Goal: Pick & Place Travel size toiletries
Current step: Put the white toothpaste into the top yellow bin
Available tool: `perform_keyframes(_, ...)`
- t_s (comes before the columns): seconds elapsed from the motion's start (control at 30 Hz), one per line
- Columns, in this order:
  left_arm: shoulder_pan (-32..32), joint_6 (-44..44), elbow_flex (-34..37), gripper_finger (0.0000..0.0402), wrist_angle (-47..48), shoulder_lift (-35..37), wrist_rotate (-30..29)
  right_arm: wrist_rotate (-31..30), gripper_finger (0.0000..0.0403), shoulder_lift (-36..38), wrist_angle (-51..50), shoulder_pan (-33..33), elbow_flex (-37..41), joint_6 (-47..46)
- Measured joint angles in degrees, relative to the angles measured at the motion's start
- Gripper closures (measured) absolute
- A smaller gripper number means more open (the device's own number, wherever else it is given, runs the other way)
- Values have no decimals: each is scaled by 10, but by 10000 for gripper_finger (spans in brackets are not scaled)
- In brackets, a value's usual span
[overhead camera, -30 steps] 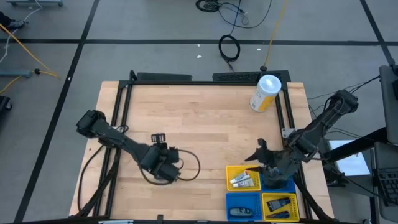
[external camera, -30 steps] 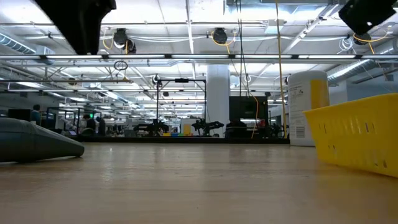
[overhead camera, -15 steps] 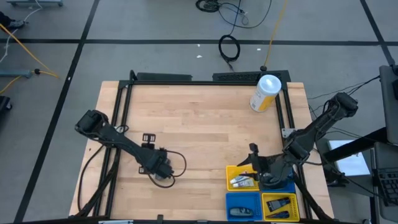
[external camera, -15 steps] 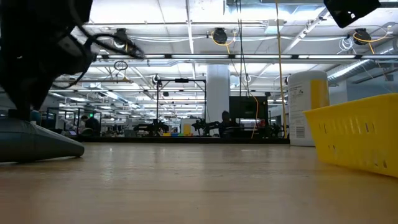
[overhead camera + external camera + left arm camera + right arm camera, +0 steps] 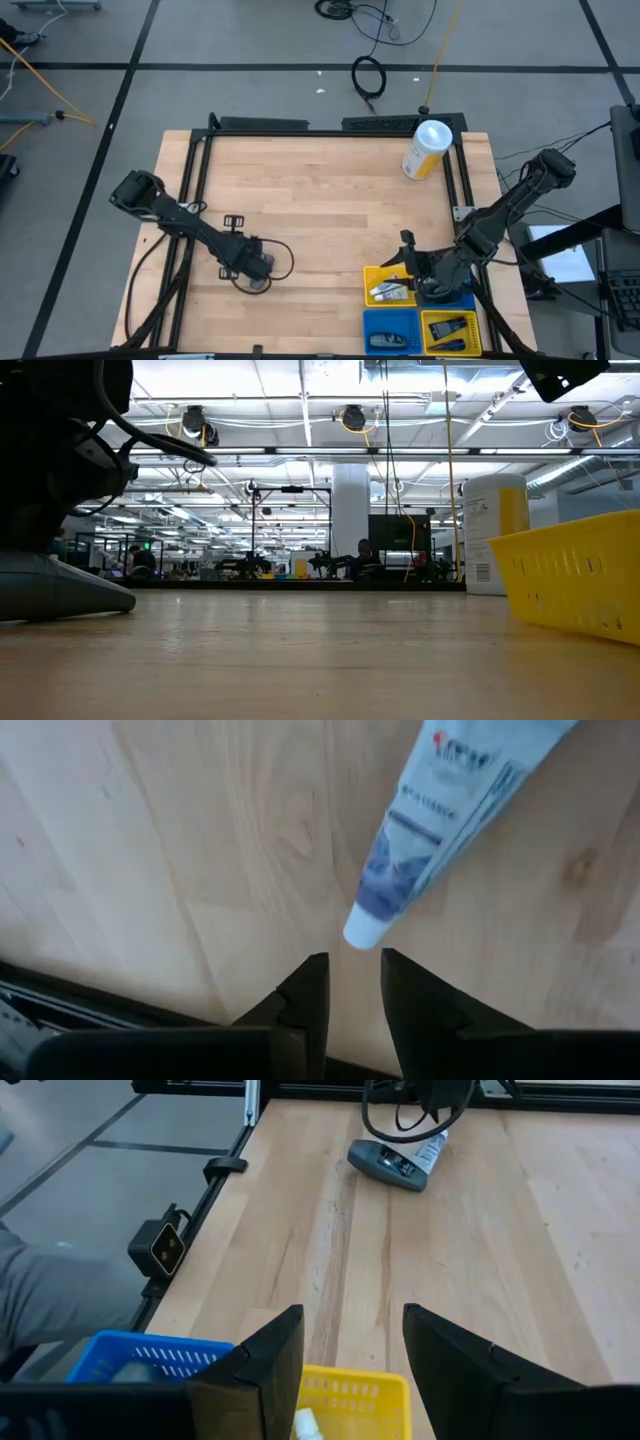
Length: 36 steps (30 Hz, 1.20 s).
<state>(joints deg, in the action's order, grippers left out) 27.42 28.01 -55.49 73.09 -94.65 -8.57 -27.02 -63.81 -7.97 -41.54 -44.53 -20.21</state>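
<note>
From above, the bench [image 5: 320,200] is a pale wooden board with a fine straight grain, framed by black metal rails. The left claw [image 5: 254,268] is low over the wood, well to the left of the yellow basket [image 5: 381,275], and a black cable makes a loop beside it. The right claw [image 5: 408,262] hangs over this yellow basket, which holds small white tubes [image 5: 387,291]. Just in front of it, at the near edge, is a blue basket [image 5: 391,322] with a grey piece inside, and to the right of that a second yellow basket [image 5: 452,320] with a dark oblong piece. A white-and-yellow canister [image 5: 427,150] stands upright far behind the yellow basket, near the back rail.

At bench height, the yellow basket [image 5: 580,575] shows a plastic wall with narrow slots, and the round canister [image 5: 495,533] is behind it. At the far left, a dark grey rounded piece [image 5: 60,586] lies flat on the wood under the black arm.

In the left wrist view, the two dark fingers of the left claw [image 5: 352,980] are only slightly apart and hold nothing. Just past them lies a flat white tube [image 5: 440,820] with blue print; its small round cap is nearest the fingertips.

In the right wrist view, the right claw [image 5: 352,1350] is partly open and empty above the yellow basket [image 5: 345,1395], with the blue one [image 5: 145,1355] beside it. Across the wood, the grey piece [image 5: 390,1165] lies against the tube.
</note>
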Motion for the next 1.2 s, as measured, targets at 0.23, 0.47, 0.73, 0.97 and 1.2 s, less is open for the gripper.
perform_keyframes(0.23,8,-43,27,271,-48,0,11,-2,236,0,0,0,0,2)
perform_keyframes(0.47,7,-70,63,246,-82,0,-5,-2,236,0,0,0,0,6)
perform_keyframes(0.73,7,-99,110,245,-149,2,1,-2,236,0,0,0,0,18)
perform_keyframes(0.97,4,-119,110,246,-158,1,1,-2,236,0,0,15,0,20)
perform_keyframes(1.2,-11,-133,110,318,-165,1,22,0,236,0,-3,29,0,20)
